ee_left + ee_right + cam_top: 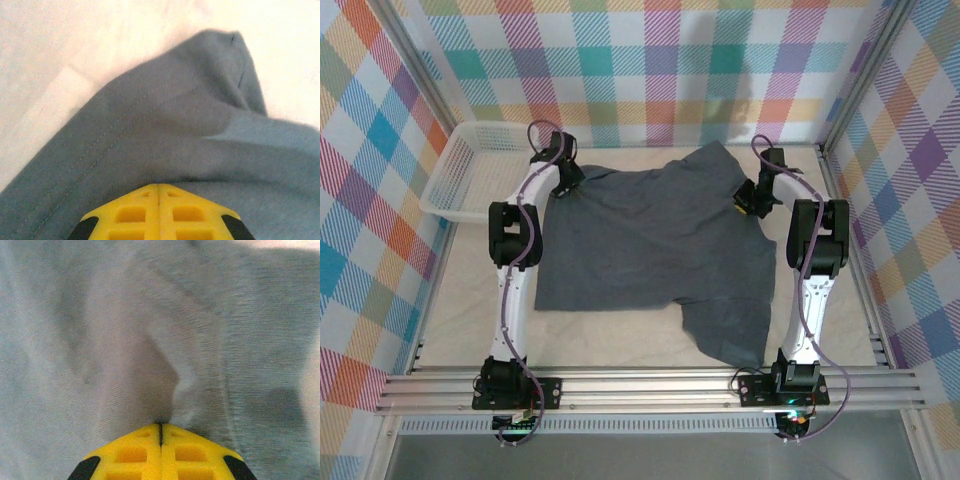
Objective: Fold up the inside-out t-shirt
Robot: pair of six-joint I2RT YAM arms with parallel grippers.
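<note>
Two pinches set: left gripper closed on far-left hem corner of dark slate-grey soft-fabric t-shirt, spread flat mid-table; right gripper closed on its far-right side. Judged: brief straightening grasp. Next: finish the small tug, open both grippers

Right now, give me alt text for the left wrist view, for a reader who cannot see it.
The left gripper, its yellow fingers pressed shut at bottom centre, pinches a slate-grey t-shirt. Its double-stitched hem runs diagonally to the lower left, and the cloth bunches into a peak at upper right over the pale table.
</note>
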